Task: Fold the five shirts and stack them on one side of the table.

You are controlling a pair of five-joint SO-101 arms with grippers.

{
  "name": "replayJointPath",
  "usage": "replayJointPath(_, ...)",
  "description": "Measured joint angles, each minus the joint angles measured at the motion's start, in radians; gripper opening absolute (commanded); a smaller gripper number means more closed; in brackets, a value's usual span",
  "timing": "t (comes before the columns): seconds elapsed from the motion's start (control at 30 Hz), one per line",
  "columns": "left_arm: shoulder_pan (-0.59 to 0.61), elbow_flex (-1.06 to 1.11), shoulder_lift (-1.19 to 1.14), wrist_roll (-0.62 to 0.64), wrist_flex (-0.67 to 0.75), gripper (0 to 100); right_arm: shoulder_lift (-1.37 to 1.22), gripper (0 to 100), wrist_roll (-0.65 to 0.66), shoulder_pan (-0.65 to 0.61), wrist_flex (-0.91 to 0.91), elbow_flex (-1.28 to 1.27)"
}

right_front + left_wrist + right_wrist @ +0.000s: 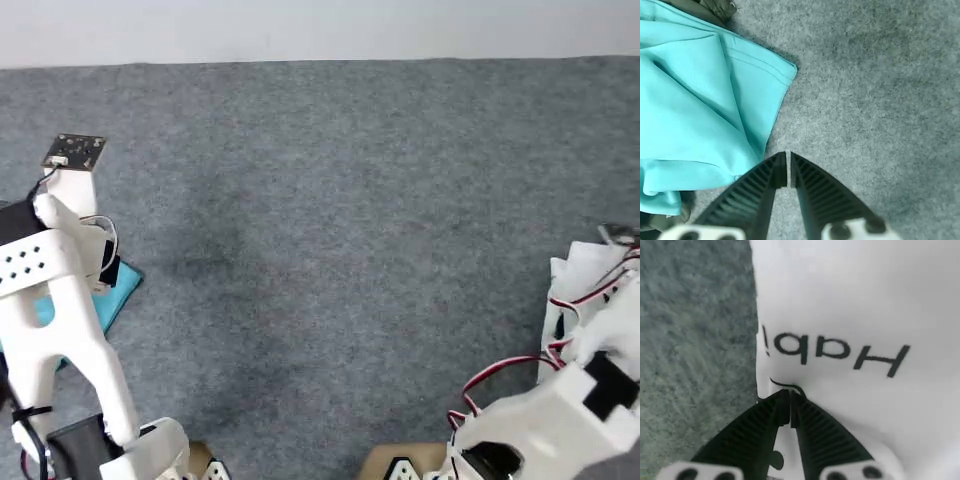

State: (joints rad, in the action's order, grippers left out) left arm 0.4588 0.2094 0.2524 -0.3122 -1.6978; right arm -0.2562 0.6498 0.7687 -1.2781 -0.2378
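L gripper [788, 161] was pressed together beside turquoise shirt [695, 100], table [330, 200] left. R gripper [790, 399] likewise, over white shirt [865, 300], right.

Left arm [75, 330] and right arm [560, 410]: white plastic. Right arm carries red cables [505, 363]. Left claw [788, 162], right claw [789, 399]: black ribbed fingers.

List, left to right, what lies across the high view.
turquoise shirt → bare grey table cover → white shirt
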Motion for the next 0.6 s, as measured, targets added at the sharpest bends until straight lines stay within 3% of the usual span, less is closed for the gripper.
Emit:
replayJointPath(0.33,0.000,0.000,0.000,0.000,0.000,2,0.187,0.9,0.005,-0.011,-0.054,-0.005)
replayJointPath(0.6,0.000,0.000,0.000,0.000,0.000,2,0.368,0.9,0.124,0.163,-0.026,-0.011)
